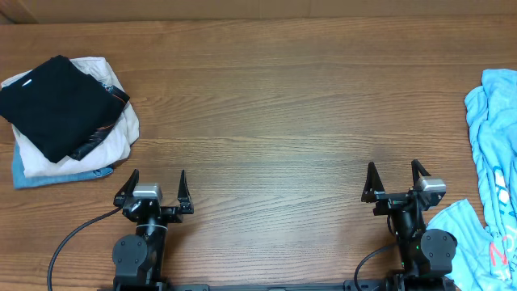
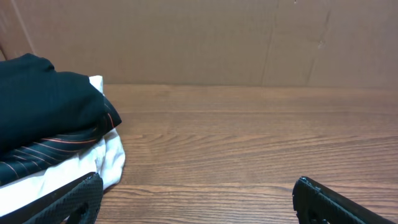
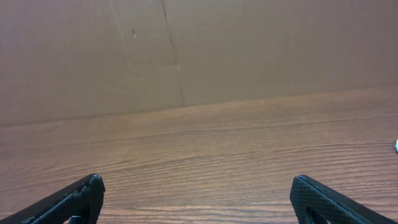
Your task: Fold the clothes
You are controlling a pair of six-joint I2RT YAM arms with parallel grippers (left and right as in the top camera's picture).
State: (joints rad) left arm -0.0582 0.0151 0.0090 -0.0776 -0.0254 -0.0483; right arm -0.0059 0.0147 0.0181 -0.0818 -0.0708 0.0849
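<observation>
Clothes point(image 1: 48, 101), 1 folded black T-shirt, top a stack at the counter's point(image 1: 283, 97) left end, over a striped black garment point(image 2: 56, 152), a cream garment point(image 1: 117, 139) and a blue garment point(image 1: 40, 178). Left hand point(image 1: 157, 178) and right hand point(image 1: 393, 168) stand released, jaws spread wide, grasping nothing.

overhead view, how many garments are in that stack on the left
4 show: plain black garment on top, orange-striped black garment under it, cream garment below that, light blue garment at the bottom. More may be hidden between them.
</observation>
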